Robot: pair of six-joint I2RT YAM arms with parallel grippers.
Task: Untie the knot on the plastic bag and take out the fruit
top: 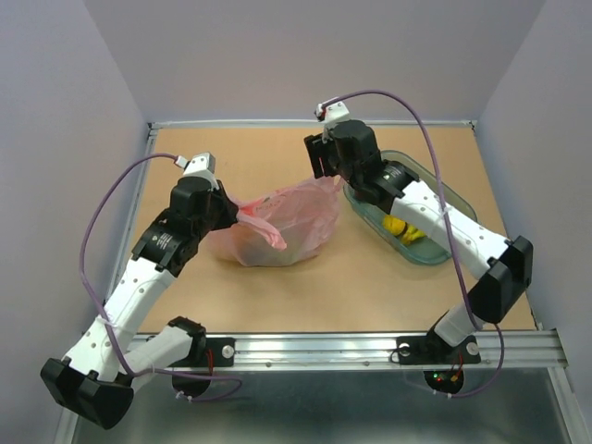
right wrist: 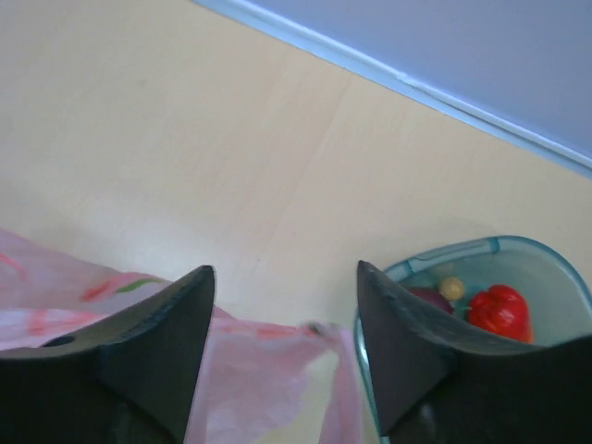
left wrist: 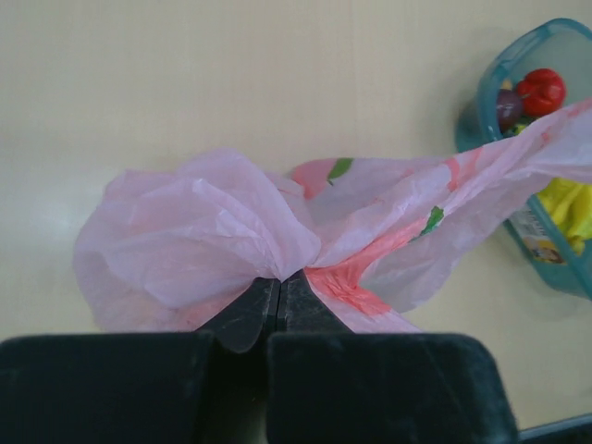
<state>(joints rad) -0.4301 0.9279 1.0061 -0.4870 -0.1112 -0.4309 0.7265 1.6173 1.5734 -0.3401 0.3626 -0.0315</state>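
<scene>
The pink plastic bag (top: 287,222) lies crumpled mid-table. My left gripper (top: 242,215) is shut on a bunched fold of the plastic bag (left wrist: 213,240), the film fanning out from the left gripper (left wrist: 277,277). No tied knot can be made out. My right gripper (top: 319,166) hovers over the bag's far right corner. In the right wrist view the right gripper (right wrist: 285,268) is open, and the loose, blurred bag film (right wrist: 268,379) hangs below the gap, apart from both fingers. Fruit lies in the teal tray: a red one (right wrist: 499,310) and a small yellow one (right wrist: 450,288). What the bag holds is hidden.
The teal tray (top: 458,208) sits at the right, partly under my right arm, with yellow bananas (top: 404,229) and a dark purple fruit (right wrist: 427,298) in it. Purple walls enclose the table on three sides, and a metal rail (top: 370,347) runs along the near edge.
</scene>
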